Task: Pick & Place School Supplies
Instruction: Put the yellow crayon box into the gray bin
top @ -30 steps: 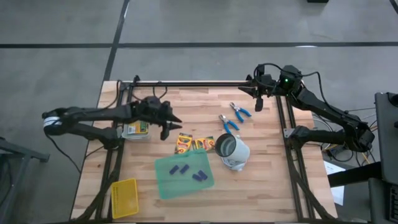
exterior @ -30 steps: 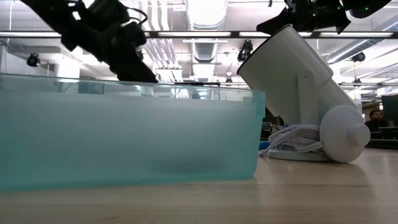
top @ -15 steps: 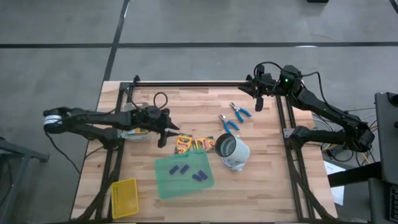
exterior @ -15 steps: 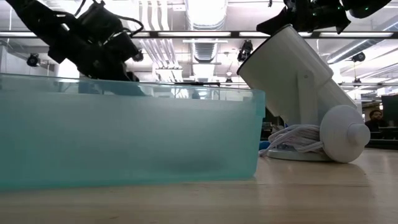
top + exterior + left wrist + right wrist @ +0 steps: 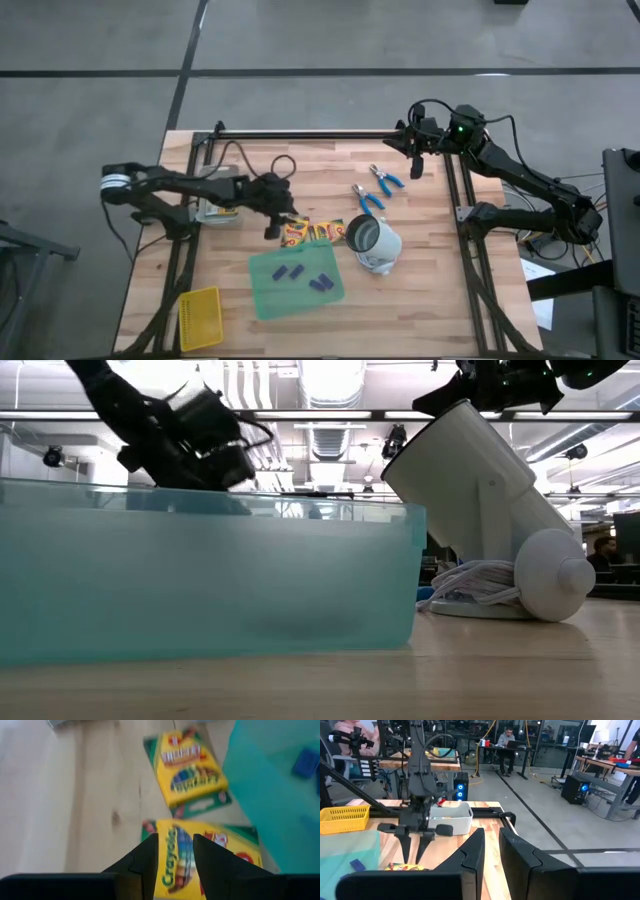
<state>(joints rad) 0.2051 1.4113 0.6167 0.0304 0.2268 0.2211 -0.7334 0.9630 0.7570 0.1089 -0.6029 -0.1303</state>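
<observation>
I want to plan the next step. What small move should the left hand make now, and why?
Probably lower straight down: the left hand hangs open above a crayon box, its fingers not yet touching it.

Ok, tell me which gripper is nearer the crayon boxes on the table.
Left. The left gripper hangs right over the crayon boxes, fingers slightly apart. The right gripper waits at the table's far edge, beyond the blue-handled tools.

Yellow-and-green crayon boxes (image 5: 309,232), purple-blue pieces (image 5: 321,284) in a translucent green bin (image 5: 262,290), blue-handled tools (image 5: 384,179), a yellow mesh basket (image 5: 200,318).
</observation>
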